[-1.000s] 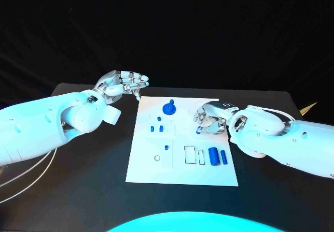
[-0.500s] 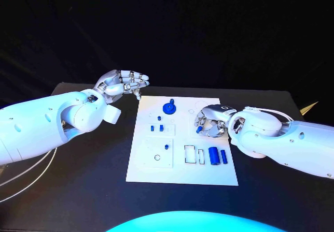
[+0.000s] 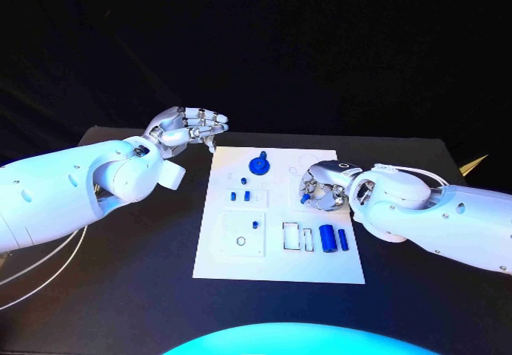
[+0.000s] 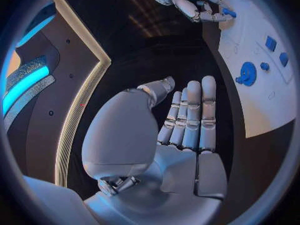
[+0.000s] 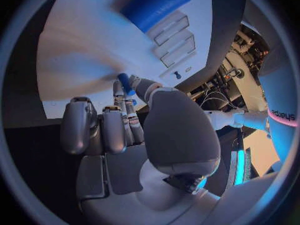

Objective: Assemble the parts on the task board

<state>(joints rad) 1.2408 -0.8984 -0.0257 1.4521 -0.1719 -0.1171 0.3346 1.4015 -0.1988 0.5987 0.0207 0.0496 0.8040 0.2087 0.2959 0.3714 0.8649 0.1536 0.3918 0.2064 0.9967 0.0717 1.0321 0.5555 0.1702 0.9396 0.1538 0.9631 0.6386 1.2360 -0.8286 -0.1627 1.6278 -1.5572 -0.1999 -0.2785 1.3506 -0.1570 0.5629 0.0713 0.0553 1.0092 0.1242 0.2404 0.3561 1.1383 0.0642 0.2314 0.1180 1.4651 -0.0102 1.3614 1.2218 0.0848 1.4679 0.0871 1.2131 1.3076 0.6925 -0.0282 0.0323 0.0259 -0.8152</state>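
The white task board (image 3: 280, 255) lies in the middle of the black table. My right hand (image 3: 323, 185) hovers over the board's right side and pinches a small blue peg (image 5: 125, 82) between its thumb and a finger, the peg's tip close to the board (image 5: 81, 50). Just nearer to me, two blue cylinders (image 3: 328, 238) lie side by side; one of them (image 5: 156, 2) also shows in the right wrist view. A blue gear (image 3: 260, 164) stands near the far edge. My left hand (image 3: 190, 127) hangs raised off the board's far left corner, fingers (image 4: 194, 115) straight and holding nothing.
Small blue pieces (image 3: 241, 196) sit in the board's left half, and a short peg (image 3: 257, 222) stands in a square plate. The left wrist view shows the gear (image 4: 248, 73) and my right hand (image 4: 194, 2). Bare black table (image 3: 128, 281) surrounds the board.
My right hand has shifted slightly over the board's right side with the peg still pinched. The left hand has stayed put.
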